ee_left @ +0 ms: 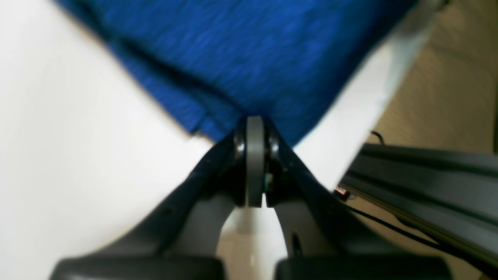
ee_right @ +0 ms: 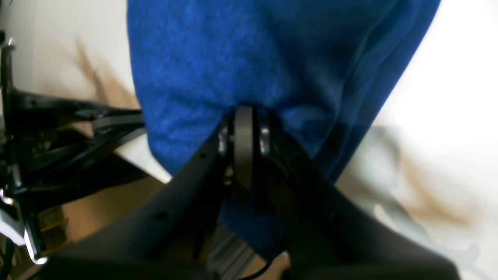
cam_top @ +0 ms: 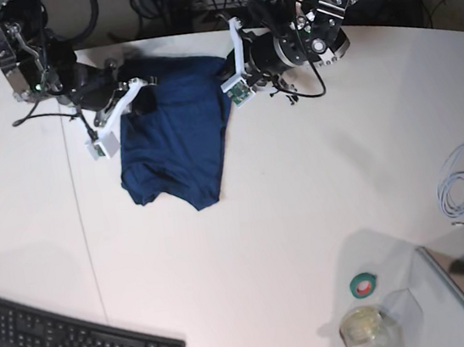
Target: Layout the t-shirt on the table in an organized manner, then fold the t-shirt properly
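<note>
Black keyboard (cam_top: pixel 79 341) lies nearest; beyond, on table (cam_top: pixel 304 198), t-shirt (cam_top: pixel 172 143) w/ far right corner pinched by left gripper (ee_left: pixel 255 122) & left side by right gripper (ee_right: pixel 243 111), both clamped, prob. to spread it flat.

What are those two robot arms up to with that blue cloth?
Both arms are pinching the far edge and left side of a soft navy-blue knit t-shirt on the broad white table. The left gripper and right gripper are each shut on the fabric. The shirt lies layered and only partly folded.
</note>
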`<state>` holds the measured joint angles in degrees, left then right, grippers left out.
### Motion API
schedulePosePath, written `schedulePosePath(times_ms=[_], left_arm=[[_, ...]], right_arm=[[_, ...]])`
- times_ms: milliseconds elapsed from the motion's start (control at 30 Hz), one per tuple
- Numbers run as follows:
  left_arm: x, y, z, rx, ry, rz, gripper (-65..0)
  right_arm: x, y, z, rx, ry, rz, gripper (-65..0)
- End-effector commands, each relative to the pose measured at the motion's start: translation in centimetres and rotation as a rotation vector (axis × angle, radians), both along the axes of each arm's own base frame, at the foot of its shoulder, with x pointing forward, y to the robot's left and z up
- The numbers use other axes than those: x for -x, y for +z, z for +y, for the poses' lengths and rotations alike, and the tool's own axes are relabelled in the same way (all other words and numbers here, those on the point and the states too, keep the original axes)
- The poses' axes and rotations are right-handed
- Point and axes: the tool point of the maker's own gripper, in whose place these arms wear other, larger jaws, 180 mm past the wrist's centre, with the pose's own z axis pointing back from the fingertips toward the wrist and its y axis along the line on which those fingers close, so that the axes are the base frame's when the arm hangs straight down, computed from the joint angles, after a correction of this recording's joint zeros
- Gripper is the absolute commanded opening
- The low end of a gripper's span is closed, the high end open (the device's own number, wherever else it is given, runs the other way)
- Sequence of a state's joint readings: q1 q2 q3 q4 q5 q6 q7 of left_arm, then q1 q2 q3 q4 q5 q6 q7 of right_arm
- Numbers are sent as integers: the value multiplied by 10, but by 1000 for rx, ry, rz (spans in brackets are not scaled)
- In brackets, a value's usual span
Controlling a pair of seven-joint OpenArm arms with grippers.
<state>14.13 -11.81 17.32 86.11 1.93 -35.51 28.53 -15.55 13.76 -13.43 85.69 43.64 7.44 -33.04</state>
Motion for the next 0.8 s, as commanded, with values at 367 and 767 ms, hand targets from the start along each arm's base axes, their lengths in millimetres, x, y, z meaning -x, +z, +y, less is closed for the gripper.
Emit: schedulePosePath(times_ms=[367, 767], left_arm=[[-21, 52, -26, 98, 20, -147, -650], [-8, 11, -27, 77, 51, -20, -650]], right_arm=[[-66, 74, -1, -6, 50, -255, -630], [-129, 34, -40, 84, -33, -179, -630]])
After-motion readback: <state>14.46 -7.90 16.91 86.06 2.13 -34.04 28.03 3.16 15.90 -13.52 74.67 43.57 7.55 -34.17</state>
